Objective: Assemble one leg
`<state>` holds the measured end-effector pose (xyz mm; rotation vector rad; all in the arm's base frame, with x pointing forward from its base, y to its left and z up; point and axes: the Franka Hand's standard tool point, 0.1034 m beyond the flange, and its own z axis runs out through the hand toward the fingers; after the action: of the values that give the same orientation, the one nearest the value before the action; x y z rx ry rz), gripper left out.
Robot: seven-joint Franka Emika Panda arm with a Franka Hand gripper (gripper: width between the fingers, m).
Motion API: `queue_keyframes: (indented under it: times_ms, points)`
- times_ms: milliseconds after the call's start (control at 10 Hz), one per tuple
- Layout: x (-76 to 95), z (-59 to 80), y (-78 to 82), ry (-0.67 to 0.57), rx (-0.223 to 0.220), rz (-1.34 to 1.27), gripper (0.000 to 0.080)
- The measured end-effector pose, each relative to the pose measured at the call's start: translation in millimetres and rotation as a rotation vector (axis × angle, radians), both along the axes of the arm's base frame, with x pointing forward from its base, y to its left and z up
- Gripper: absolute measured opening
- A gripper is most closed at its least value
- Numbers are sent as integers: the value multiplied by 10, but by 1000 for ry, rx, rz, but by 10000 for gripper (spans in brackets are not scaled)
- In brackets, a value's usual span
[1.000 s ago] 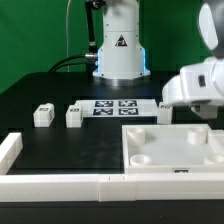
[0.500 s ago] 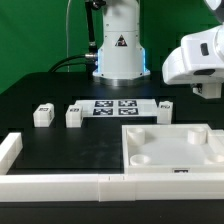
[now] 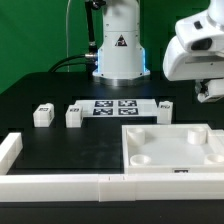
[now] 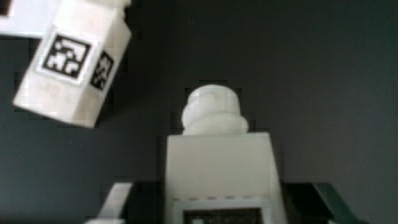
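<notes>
Currently my jaws clamp a leg [image 4: 221, 165] above the table [image 3: 60, 150]; if it twists in that grip, its peg [image 4: 214, 108] could miss the panel [image 3: 205, 150].

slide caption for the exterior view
Hand holds a leg high at the exterior view's right; three more legs, marker board and square panel on the table

The exterior camera sits low at the near edge of the table [image 3: 70, 150] and faces across it, tilted slightly down, toward my base [image 3: 118, 50] at the far side, with my gripper [image 3: 208, 92] high at the exterior view's right. My wrist camera looks down along the fingers from close range, and the leg [image 4: 222, 160] between them fills the middle. Both views share the black table beneath the gripper.
</notes>
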<state>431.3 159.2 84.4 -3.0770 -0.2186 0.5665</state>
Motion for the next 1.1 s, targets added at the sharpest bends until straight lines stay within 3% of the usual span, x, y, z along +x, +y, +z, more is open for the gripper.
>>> queue_keyframes:
  times_ms: [200, 400, 500, 600, 800, 1100]
  points:
    - [260, 134, -47, -211, 45, 9, 290]
    - [470, 181, -128, -335, 77, 28, 290]
    - [506, 176, -95, -441, 98, 22, 290]
    - [425, 135, -111, -435, 96, 25, 290]
    - [460, 127, -126, -433, 98, 34, 290]
    - [1010, 64, -226, -441, 106, 58, 290]
